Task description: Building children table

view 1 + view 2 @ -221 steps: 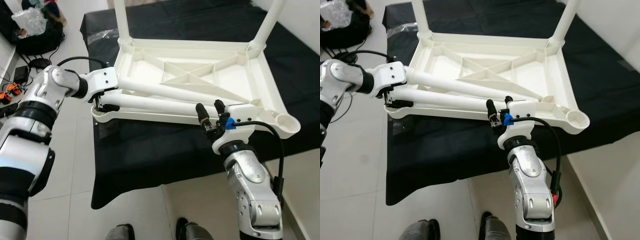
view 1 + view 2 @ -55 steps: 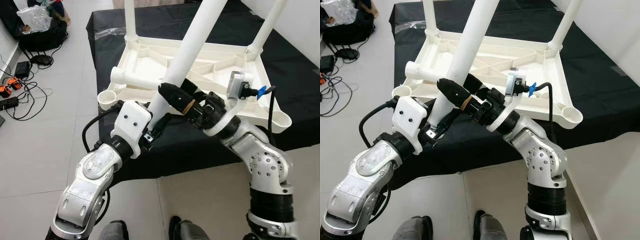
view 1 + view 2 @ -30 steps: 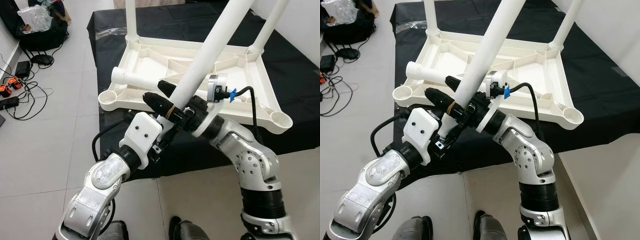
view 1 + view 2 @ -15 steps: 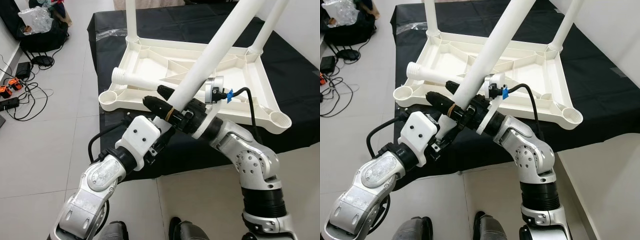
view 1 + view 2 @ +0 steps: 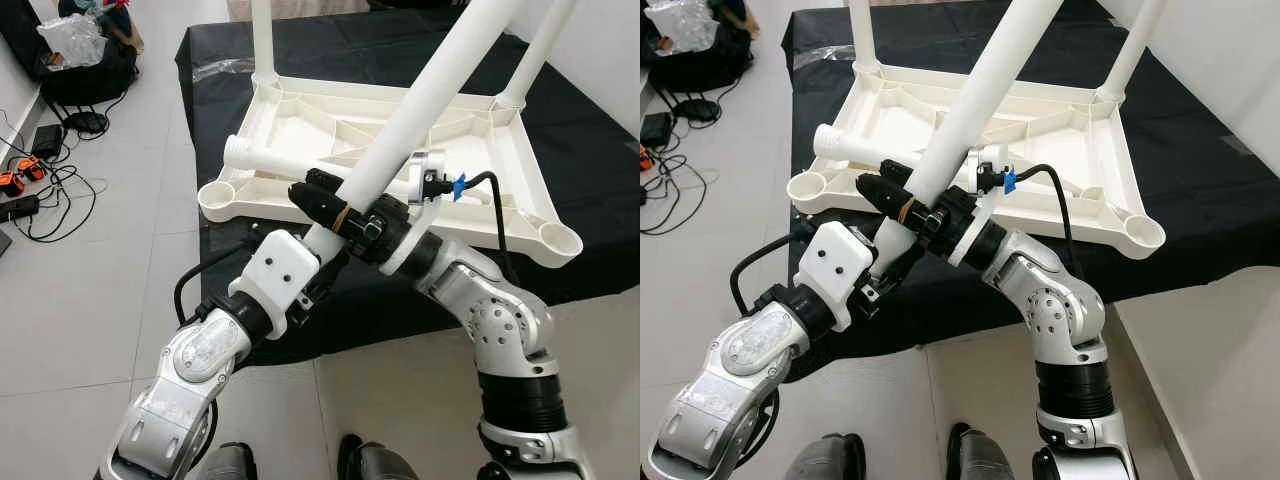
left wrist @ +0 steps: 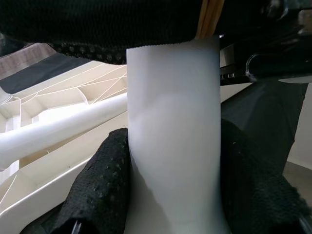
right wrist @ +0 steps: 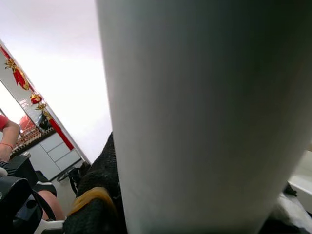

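Nearest the camera, the left gripper (image 5: 318, 262) clamps the lower end of a long white table leg (image 5: 420, 100), its black fingers (image 6: 95, 195) pressed against either side of the tube. Just above it on the same leg, the right gripper (image 5: 325, 200) is closed around the tube as well, its black fingers (image 5: 885, 190) wrapping the shaft and pointing toward the left; a tan band crosses one finger. The two grippers lie almost touching, one below the other along the leg. The leg is held clear of the bench (image 5: 600, 150), tilted, rising from the grippers up and to the right, across and above the tabletop (image 5: 460, 150).

Behind the grippers, the white plastic tabletop lies upside down on the black-covered bench, ribbed underside facing up. An empty round socket (image 5: 213, 196) sits at its near left corner, and another socket (image 5: 558, 238) at its near right corner. A second loose leg (image 5: 275, 163) lies on its side inside the tabletop near the left edge, its ridged end pointing left. At the far corners, two legs stand upright in their sockets: the far left leg (image 5: 261, 40) and the far right leg (image 5: 535, 55).

On the tiled floor (image 5: 90, 300) to the left lie cables (image 5: 40, 190), and farther back a dark bag (image 5: 80, 70) with clear plastic on top. The robot's feet (image 5: 300, 465) appear at the near edge of the head views.
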You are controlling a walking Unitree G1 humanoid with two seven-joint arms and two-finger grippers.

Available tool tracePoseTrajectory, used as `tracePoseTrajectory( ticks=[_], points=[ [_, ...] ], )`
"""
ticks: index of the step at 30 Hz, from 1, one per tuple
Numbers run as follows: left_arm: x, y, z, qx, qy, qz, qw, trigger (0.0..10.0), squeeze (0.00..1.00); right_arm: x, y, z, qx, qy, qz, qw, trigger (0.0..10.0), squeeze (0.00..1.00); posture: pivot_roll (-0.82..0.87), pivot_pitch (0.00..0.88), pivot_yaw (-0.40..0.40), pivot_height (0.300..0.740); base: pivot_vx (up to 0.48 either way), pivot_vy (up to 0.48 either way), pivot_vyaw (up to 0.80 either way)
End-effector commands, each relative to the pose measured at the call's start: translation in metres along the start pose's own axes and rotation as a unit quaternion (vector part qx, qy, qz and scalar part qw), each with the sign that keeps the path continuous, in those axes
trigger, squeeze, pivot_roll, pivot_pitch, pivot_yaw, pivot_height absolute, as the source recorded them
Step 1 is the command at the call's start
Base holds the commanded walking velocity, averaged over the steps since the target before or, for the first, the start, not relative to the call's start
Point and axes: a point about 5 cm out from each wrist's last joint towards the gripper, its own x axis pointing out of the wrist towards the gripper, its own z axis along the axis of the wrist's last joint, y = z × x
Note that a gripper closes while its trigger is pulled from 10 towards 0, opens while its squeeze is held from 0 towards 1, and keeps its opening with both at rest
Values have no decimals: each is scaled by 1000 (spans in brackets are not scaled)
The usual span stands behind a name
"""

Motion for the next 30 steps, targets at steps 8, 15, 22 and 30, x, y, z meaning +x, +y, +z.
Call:
tracePoseTrajectory(
  ticks=[8,15,22,30],
  points=[
    [-3,-12,-7,-30,23,-37,999,10000,1000,4,3,3,1,-4,5,1000,0,0,10,159,-53,740,0,0,0],
    [-2,-4,-11,2,33,-7,999,10000,1000,3,1,3,-4,-5,-3,1000,0,0,9,159,-53,740,0,0,0],
    [-1,24,-9,61,34,83,994,10000,0,2,-6,8,-15,-16,-28,999,0,0,11,156,-52,740,0,0,0],
    [-7,59,-3,101,22,176,979,10000,0,2,-13,10,-27,-25,-54,998,0,0,14,154,-53,740,0,0,0]
  ],
)
